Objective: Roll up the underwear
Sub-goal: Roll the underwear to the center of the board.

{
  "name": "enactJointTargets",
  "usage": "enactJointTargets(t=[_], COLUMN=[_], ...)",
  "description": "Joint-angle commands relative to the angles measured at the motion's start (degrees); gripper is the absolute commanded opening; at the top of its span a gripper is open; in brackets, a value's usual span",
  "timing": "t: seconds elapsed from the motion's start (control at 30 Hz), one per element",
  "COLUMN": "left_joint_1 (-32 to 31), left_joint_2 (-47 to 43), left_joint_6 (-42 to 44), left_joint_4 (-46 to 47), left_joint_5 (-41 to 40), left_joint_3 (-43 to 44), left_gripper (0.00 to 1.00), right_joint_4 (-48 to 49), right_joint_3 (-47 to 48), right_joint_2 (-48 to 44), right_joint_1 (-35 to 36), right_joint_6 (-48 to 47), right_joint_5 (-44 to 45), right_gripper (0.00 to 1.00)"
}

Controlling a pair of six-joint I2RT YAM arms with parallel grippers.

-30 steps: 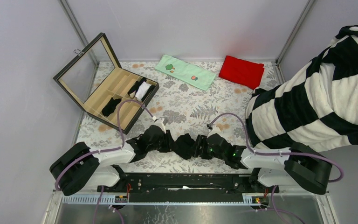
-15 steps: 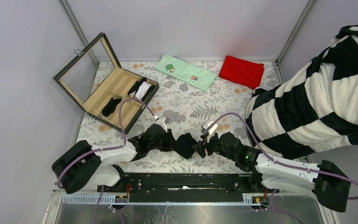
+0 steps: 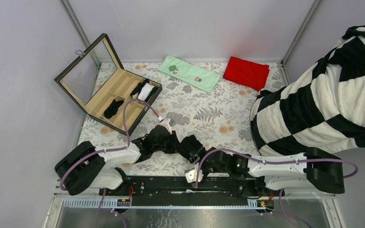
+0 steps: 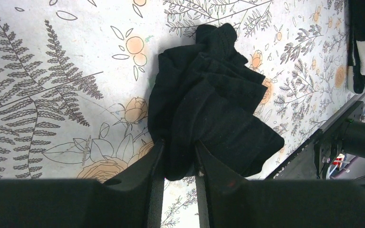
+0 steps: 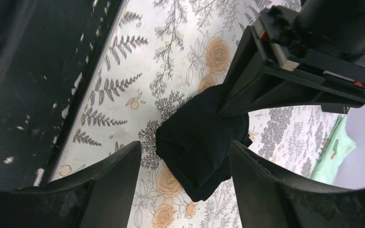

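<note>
Between the fingers (image 4: 147,175) of your left gripper (image 4: 178,154) sits a fold of the underwear (image 4: 209,104). The jaws are pinched on the near edge of the black cloth. The rest of it lies crumpled in soft pleats on the flowered table cover (image 4: 52,95) just beyond the fingertips. Your right gripper (image 5: 183,149) is spread wide and grasps nothing. In its wrist view the underwear lies on the cover between and beyond the two fingers; it is clear of one and close to the other, where you cannot tell if they touch. From above, that right arm lies low along the near edge of the table and comes at the underwear from its near right side. Well to the far left of the underwear stands a wooden box (image 3: 142,111) with its lid up. Straight beyond the underwear, at the far edge, lies a green towel (image 3: 188,72). Beyond and to the right of it is a red cloth (image 3: 245,72). A black-and-white striped blanket (image 3: 313,104) fills the space to the right of the underwear.
</note>
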Motion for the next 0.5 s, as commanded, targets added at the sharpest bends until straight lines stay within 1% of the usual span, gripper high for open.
enactJointTargets(t=[0.0, 0.2, 0.37, 0.47], left_joint_1=[0.3, 0.2, 0.2, 0.2], left_joint_2=[1.0, 1.2, 1.0, 1.0], left_joint_6=[1.0, 1.4, 1.2, 1.1], left_joint_4=[-2.1, -2.2, -2.1, -2.1], left_joint_5=[-0.3, -0.1, 0.0, 0.0], left_joint_3=[0.2, 0.0, -0.1, 0.0], left_gripper=[0.31, 0.31, 0.31, 0.30], right_joint_4=[1.5, 6.4, 10.4, 13.3], right_joint_3=[0.2, -1.1, -2.2, -2.7], right_joint_2=[3.3, 9.8, 14.3, 16.4], right_joint_1=[0.7, 1.2, 1.4, 1.5], right_joint_6=[-12.9, -19.0, -20.1, -19.1], right_joint_5=[5.3, 11.0, 13.7, 15.8], right_gripper=[0.74, 0.75, 0.75, 0.71])
